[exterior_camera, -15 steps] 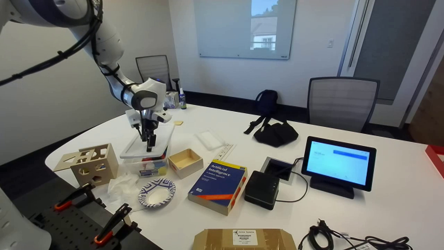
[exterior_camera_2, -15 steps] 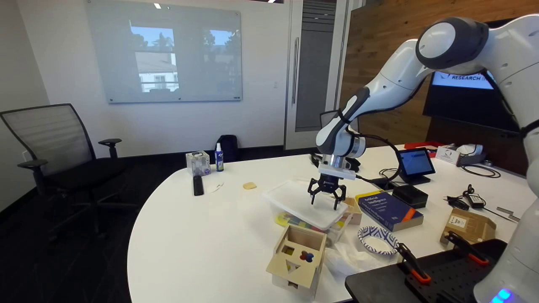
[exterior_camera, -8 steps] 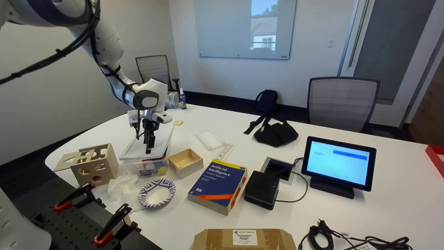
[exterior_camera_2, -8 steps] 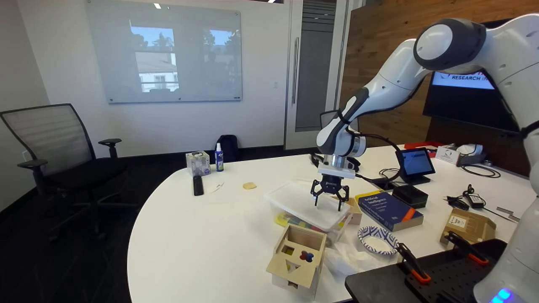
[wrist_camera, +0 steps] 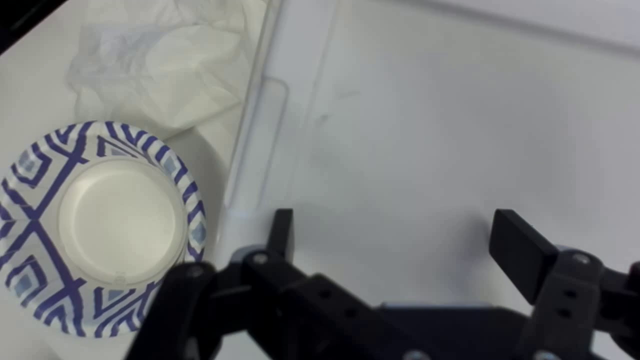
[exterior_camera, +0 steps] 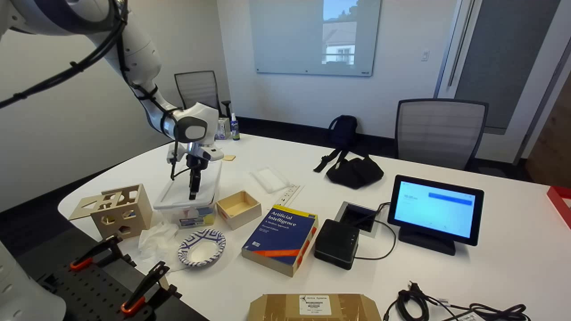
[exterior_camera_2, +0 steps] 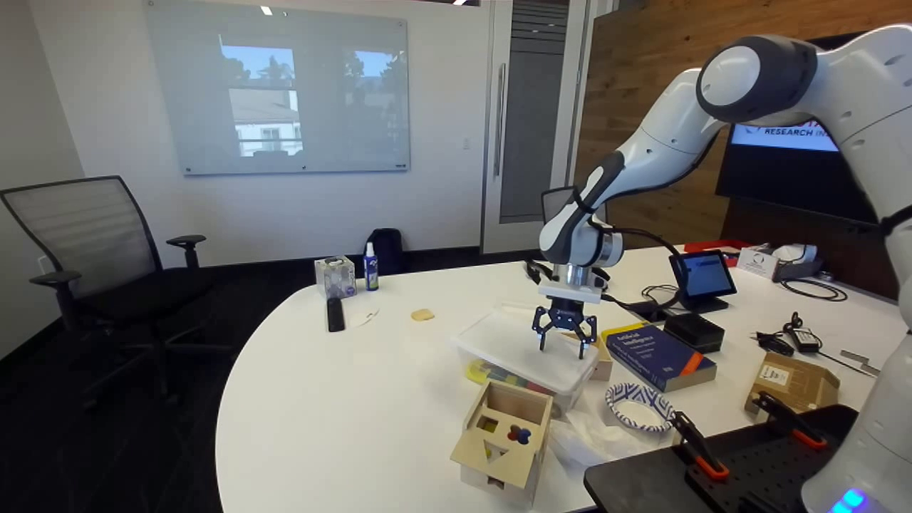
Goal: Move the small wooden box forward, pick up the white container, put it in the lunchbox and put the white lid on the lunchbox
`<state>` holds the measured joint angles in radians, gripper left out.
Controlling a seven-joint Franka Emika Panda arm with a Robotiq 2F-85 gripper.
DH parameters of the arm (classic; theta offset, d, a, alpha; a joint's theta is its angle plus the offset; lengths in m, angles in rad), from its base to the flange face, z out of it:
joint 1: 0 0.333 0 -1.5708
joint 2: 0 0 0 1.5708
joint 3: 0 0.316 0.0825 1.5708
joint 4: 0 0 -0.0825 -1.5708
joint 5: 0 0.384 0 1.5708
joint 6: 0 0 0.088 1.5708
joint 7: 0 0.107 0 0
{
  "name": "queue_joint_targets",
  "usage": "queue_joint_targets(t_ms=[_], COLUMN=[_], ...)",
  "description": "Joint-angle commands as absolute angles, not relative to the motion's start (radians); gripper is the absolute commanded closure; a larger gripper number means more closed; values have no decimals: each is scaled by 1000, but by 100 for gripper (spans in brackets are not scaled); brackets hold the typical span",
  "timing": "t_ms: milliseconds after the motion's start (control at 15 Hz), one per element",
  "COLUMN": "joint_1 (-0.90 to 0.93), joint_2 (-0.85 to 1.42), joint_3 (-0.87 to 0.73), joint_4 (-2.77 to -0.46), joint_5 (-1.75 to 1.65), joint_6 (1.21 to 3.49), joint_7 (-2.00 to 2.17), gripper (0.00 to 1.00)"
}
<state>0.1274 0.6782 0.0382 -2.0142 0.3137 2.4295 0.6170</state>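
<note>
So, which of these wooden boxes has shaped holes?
The larger wooden box, beside the crumpled white sheet: holes pierce its top and side. The small wooden box shows none.

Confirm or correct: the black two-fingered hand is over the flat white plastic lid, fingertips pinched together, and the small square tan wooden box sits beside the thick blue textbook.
The fingertips aren't pinched: the wrist view shows them wide apart. The rest is right: the hand is over the white lid, and the tan wooden box sits beside the blue textbook.

The wrist view crops the white lid (wrist_camera: 425, 150); in an exterior view, the lunchbox (exterior_camera_2: 570, 400) partly hides the small wooden box (exterior_camera_2: 603, 366).
</note>
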Motion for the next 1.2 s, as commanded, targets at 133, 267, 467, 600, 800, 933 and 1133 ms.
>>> queue_joint_targets(t_ms=[133,267,467,600,800,933,1133], joint_1=[147,146,147,151,166,185,200], joint_2=[673,673,675,679,688,694,699], joint_3=[12,10,8,2,-16,-37,-59], joint_4=[-2021,-2025,-2028,-2024,-2019,-2015,-2005], joint_5=[322,322,321,314,296,276,242], joint_6=[2403,2403,2402,2402,2414,2428,2421], joint_7=[690,706,733,757,807,845,888], gripper=[0,0,0,0,0,0,0])
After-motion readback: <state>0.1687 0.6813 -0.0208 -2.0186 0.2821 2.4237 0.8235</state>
